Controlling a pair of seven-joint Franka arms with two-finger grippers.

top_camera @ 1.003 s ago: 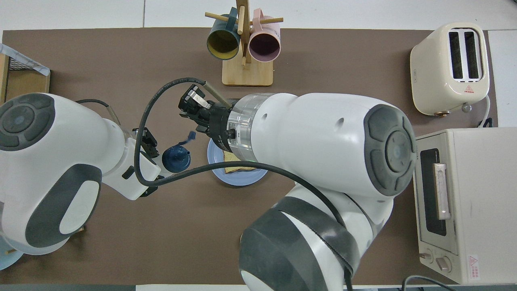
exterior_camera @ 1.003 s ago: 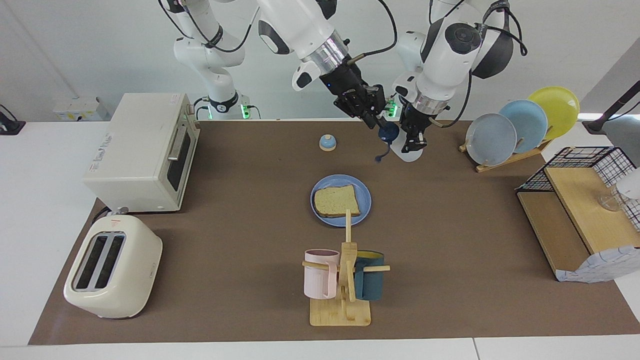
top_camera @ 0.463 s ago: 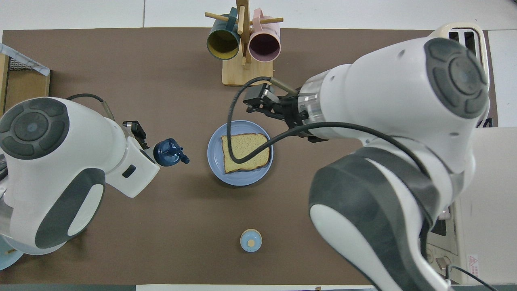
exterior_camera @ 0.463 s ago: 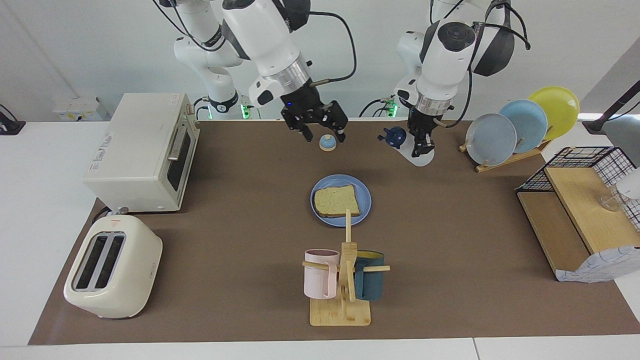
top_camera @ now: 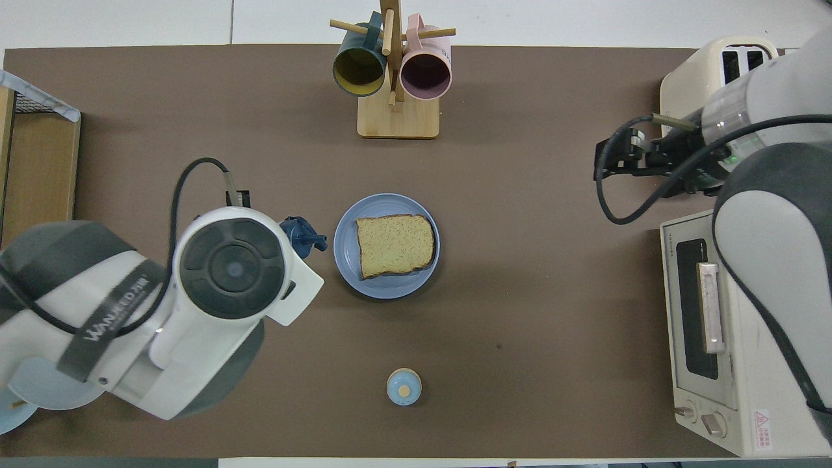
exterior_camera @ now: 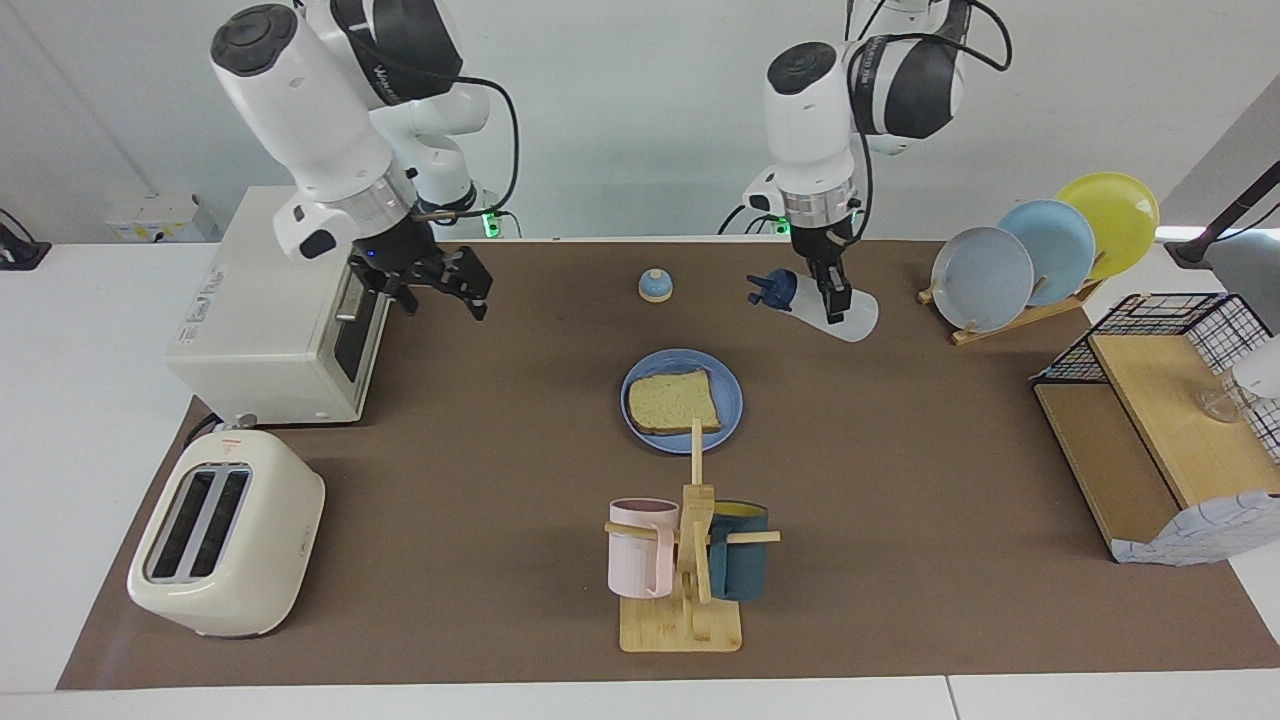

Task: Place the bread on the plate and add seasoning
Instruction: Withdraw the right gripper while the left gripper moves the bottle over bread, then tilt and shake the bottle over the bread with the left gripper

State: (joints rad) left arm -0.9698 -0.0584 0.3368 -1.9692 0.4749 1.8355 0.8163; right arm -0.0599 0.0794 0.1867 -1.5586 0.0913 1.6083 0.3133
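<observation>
The bread (exterior_camera: 672,402) (top_camera: 394,245) lies flat on the round blue plate (exterior_camera: 731,398) (top_camera: 344,247) at mid-table. My left gripper (exterior_camera: 832,296) is shut on the seasoning (exterior_camera: 856,318), a white bottle held steeply tilted in the air. Its navy cap (exterior_camera: 776,290) (top_camera: 300,234) points toward the right arm's end and has a small flap sticking out. Seen from overhead, the cap sits just beside the plate's rim, while the left arm hides the gripper and bottle body. My right gripper (exterior_camera: 432,286) (top_camera: 606,162) hangs open and empty in front of the toaster oven (exterior_camera: 280,300).
A small blue bell (exterior_camera: 655,286) (top_camera: 403,387) stands nearer to the robots than the plate. A mug rack (exterior_camera: 685,560) stands farther out. A cream toaster (exterior_camera: 225,550) sits at the right arm's end. A plate rack (exterior_camera: 1040,250) and wire shelf (exterior_camera: 1160,420) stand at the left arm's end.
My right gripper let go at the bottle's cap, opened, and swung away to the toaster oven. The left arm turned and tilted the bottle further, with its cap flap now sticking out.
</observation>
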